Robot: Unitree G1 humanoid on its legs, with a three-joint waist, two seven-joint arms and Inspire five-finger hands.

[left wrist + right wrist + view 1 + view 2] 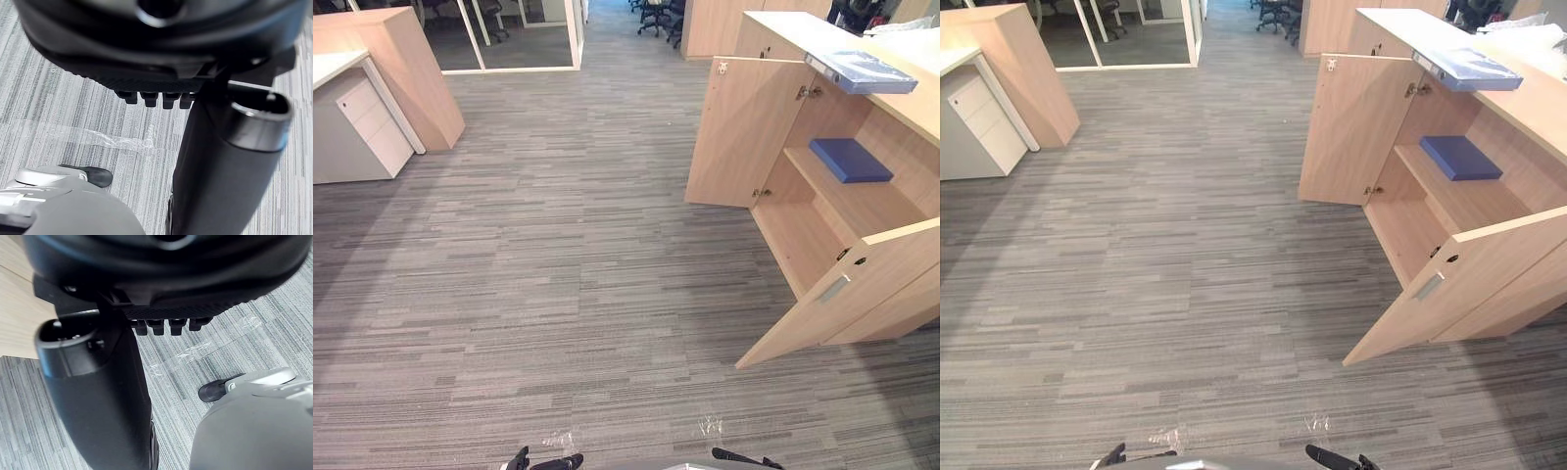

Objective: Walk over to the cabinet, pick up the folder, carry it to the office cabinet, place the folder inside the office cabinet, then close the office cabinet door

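Approach is the step in hand, as I judge it: the wooden cabinet (783, 29) stands ahead on my right, well apart from me, with grey carpet (558, 274) between. Both its doors are swung open. The near door (847, 294) sticks out toward my path, so I would steer to the left of it and turn in between the two doors, not cut the corner. I would stop square to the opening, close enough that the arms reach the top without leaning.

The left hand (146, 58) hangs low at my side, fingers loose and holding nothing, thumb standing apart. The right hand (166, 289) is the same, relaxed and empty.

The folder (862, 70) lies flat on the cabinet top at its front edge, above the open compartment, and one end seems to overhang that edge a little. It is blue, with a glossy cover that catches the light and a pale grey spine turned toward the far door (744, 132). I expect the cover to be slippery, so a grip at the overhanging end, thumb above and fingers below, looks safest to me. On the shelf (871, 201) inside lies a darker blue flat item (849, 160), perhaps a second folder; I cannot tell.
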